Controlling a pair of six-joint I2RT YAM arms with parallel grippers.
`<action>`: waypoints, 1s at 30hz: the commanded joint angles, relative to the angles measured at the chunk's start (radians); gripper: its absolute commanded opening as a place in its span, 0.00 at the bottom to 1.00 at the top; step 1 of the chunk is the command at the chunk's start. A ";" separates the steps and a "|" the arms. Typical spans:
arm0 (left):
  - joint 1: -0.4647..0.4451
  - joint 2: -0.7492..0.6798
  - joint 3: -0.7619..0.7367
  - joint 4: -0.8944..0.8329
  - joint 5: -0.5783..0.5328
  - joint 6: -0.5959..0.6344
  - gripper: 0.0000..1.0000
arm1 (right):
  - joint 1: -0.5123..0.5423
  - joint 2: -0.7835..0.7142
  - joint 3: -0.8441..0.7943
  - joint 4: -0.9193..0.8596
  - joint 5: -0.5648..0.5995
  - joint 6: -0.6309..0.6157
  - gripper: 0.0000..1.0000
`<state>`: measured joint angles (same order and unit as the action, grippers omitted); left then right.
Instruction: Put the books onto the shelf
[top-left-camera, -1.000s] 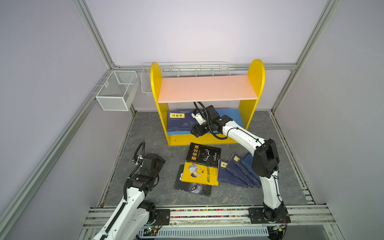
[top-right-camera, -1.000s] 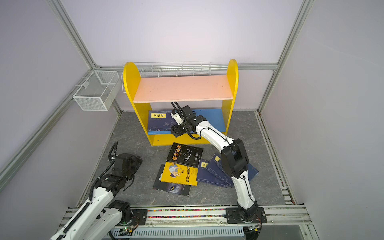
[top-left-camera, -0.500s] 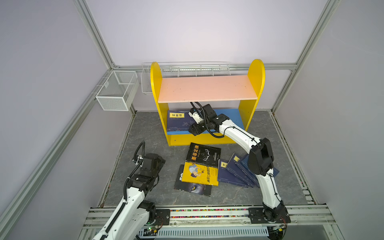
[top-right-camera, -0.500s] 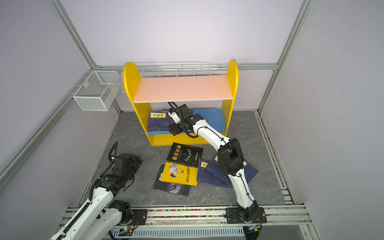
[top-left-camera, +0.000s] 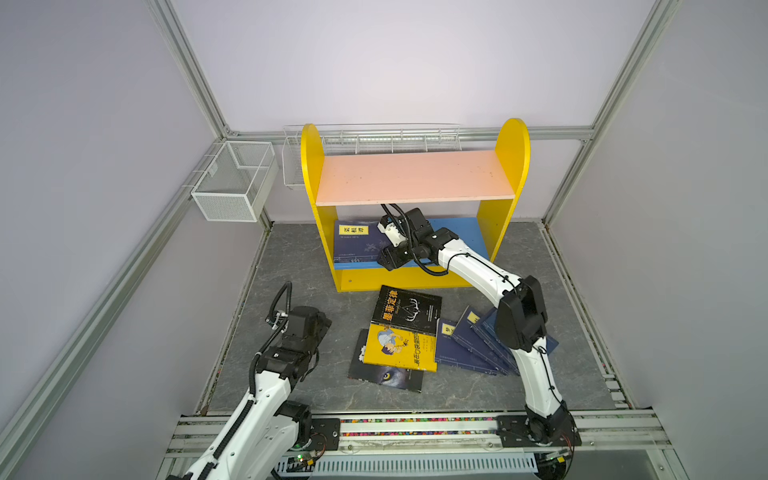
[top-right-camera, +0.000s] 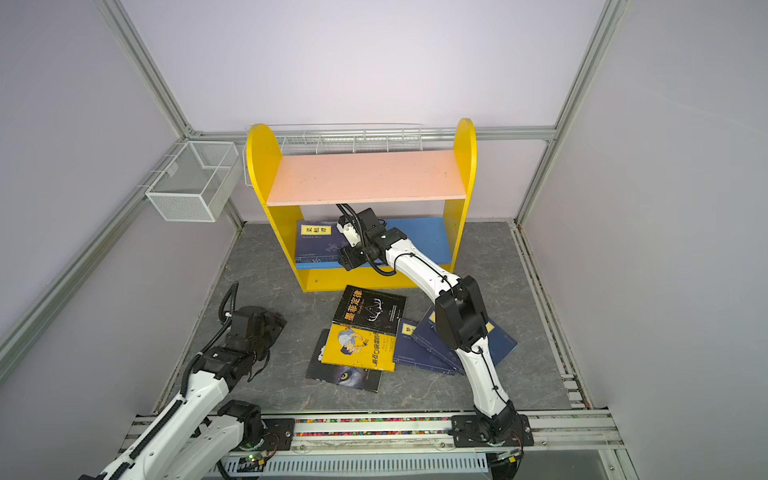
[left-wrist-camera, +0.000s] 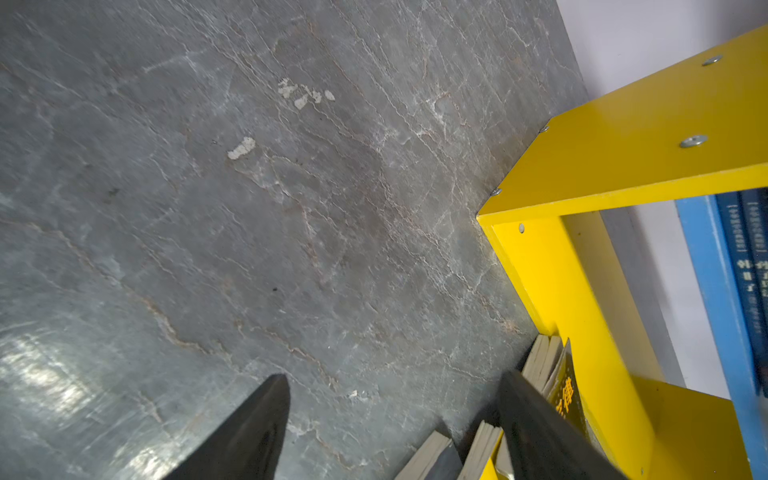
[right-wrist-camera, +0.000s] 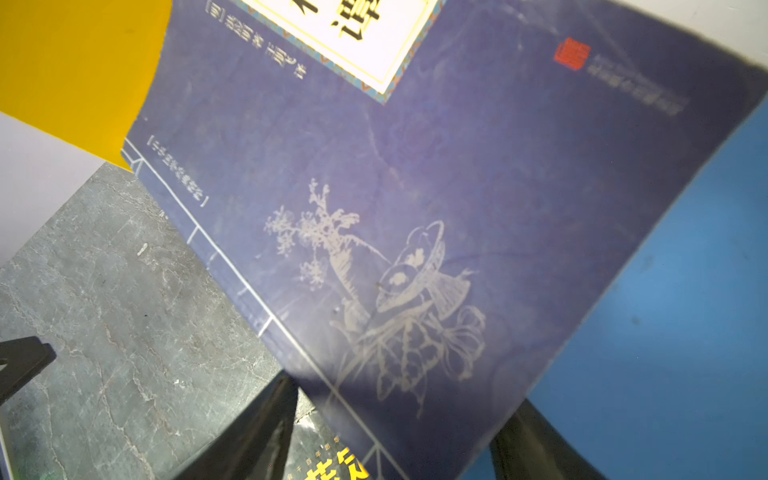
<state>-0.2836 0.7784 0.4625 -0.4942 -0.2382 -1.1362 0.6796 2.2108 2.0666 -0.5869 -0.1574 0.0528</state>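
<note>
The right gripper (top-left-camera: 388, 261), fingers spread and clamping nothing, straddles the front right corner of the navy book (top-left-camera: 357, 245). The book lies flat at the left of the blue board (top-left-camera: 461, 232) of the shelf (top-left-camera: 415, 278), long axis along the board, spine frontward. The loose books (top-left-camera: 409, 307) lie just below in frame, nearer this arm. The left gripper (left-wrist-camera: 392, 376), also spread, hovers over the floor (left-wrist-camera: 291, 208).

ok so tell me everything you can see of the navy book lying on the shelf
The navy book is a thin paperback with a worn matte cover: yellow title label, pale vase-and-flowers drawing, small red seal, white stitch lines along the spine. It lies flat, cover up, at the left end of the blue board, beside the yellow side panel. The open right gripper straddles its near corner.
</note>
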 joint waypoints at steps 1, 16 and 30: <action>0.003 0.005 0.036 -0.004 -0.010 -0.006 0.80 | 0.024 0.043 0.004 0.025 -0.051 0.010 0.73; 0.003 0.036 0.059 0.017 -0.009 0.044 0.81 | 0.024 -0.173 -0.222 0.159 0.134 0.036 0.88; -0.175 0.238 0.187 0.173 -0.044 0.373 0.82 | -0.008 -0.703 -0.810 0.238 0.383 0.355 0.90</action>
<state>-0.4026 0.9707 0.5945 -0.3923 -0.2485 -0.8890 0.6724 1.5524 1.3270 -0.3168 0.1734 0.2928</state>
